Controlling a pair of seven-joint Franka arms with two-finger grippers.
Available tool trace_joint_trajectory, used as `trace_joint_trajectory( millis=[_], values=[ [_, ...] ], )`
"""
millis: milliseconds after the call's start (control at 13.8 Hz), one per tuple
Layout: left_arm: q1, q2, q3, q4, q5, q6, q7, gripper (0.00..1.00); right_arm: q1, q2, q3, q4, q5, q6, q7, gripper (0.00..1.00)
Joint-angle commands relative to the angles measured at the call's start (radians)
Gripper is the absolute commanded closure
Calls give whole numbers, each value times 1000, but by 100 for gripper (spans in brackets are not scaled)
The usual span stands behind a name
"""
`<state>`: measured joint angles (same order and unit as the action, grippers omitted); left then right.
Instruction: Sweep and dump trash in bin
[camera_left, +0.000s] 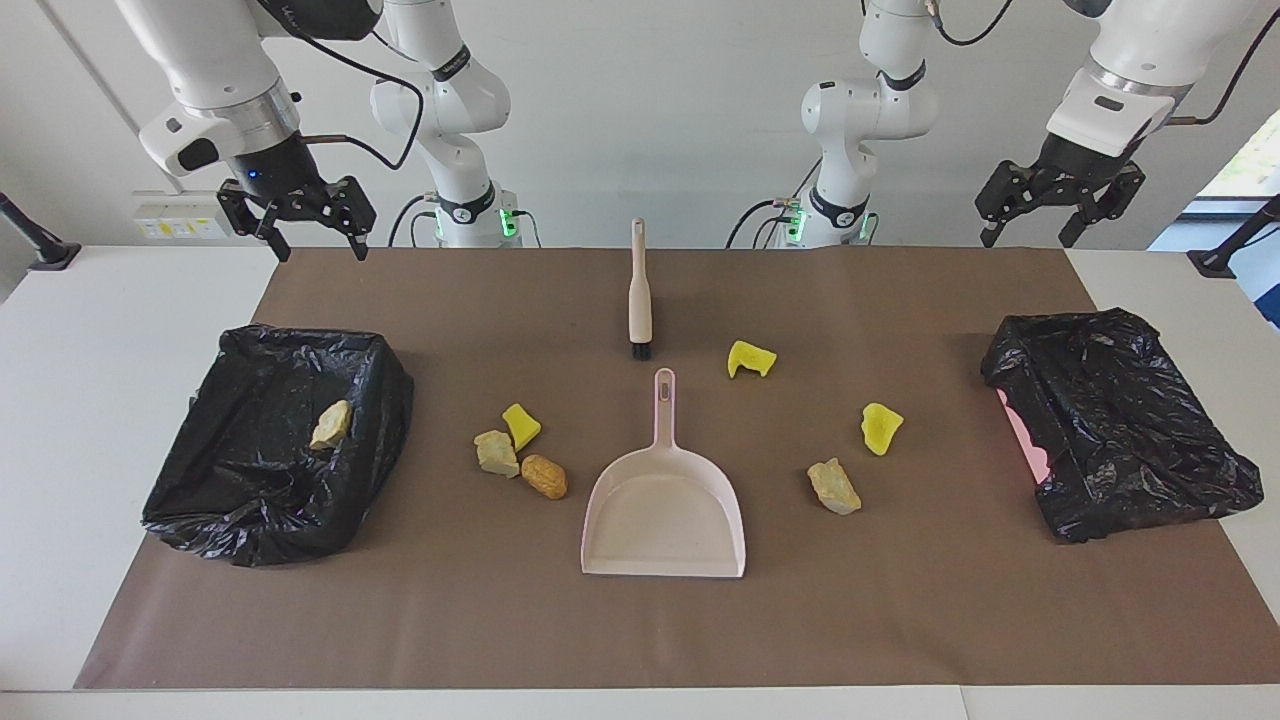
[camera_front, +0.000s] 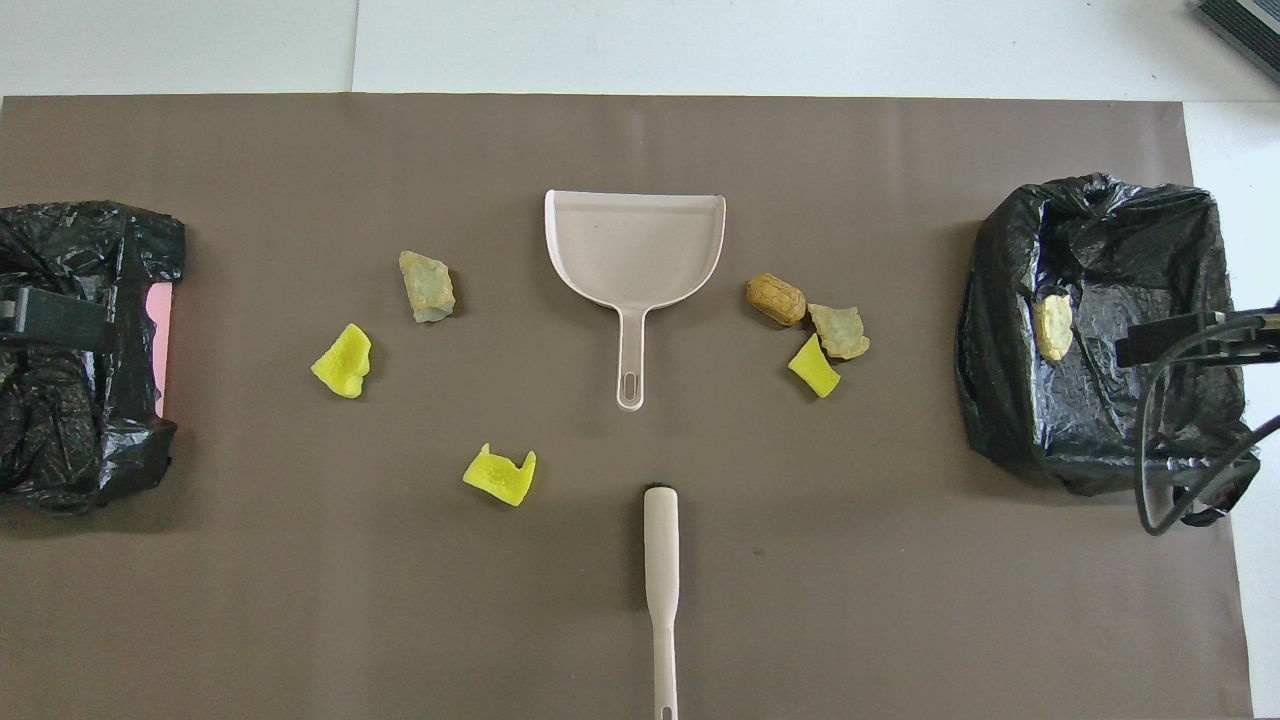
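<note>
Trash lies scattered on the brown mat (camera_left: 640, 620): yellow chunks (camera_left: 751, 358) (camera_left: 881, 427) (camera_left: 520, 425), beige lumps (camera_left: 496, 452) (camera_left: 833, 486) and an orange-brown lump (camera_left: 544, 476). Another beige lump (camera_left: 331, 424) rests in the black-bagged bin (camera_left: 200, 500) at the right arm's end. A pale pink dustpan (camera_left: 664, 510) sits mid-mat with its handle toward the robots. The beige brush (camera_left: 639, 300) lies nearer to the robots. My right gripper (camera_left: 320, 245) hangs open and empty, high over the mat's corner. My left gripper (camera_left: 1025, 238) hangs open and empty over the other corner.
A second black-bagged bin (camera_left: 1120, 440) stands at the left arm's end, with some pink showing at its side. From above, the dustpan (camera_front: 634, 245) is flanked by trash on both sides, and the brush (camera_front: 661, 560) points at its handle. White tabletop surrounds the mat.
</note>
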<state>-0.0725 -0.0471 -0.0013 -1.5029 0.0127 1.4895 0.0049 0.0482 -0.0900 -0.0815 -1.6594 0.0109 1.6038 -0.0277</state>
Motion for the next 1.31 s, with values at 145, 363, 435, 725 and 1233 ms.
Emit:
trace_joint_trajectory(
  millis=[145, 363, 435, 725, 1233],
  values=[
    [7, -14, -5, 3, 3, -55, -6, 0, -1, -8, 3, -6, -12, -7, 11, 0],
    [-6, -16, -6, 3, 3, -55, -5, 0, -1, -10, 3, -8, -12, -7, 11, 0],
    [-6, -16, -11, 3, 3, -55, -5, 0, -1, -10, 3, -8, -14, -7, 11, 0],
    [-9, -20, -16, -2, 3, -63, 4, 0, -1, -11, 3, -11, -12, -7, 9, 0],
    [-24, -27, -31, -13, 1, -64, -2, 0, -1, -17, 3, -23, -14, -7, 9, 0]
  ],
)
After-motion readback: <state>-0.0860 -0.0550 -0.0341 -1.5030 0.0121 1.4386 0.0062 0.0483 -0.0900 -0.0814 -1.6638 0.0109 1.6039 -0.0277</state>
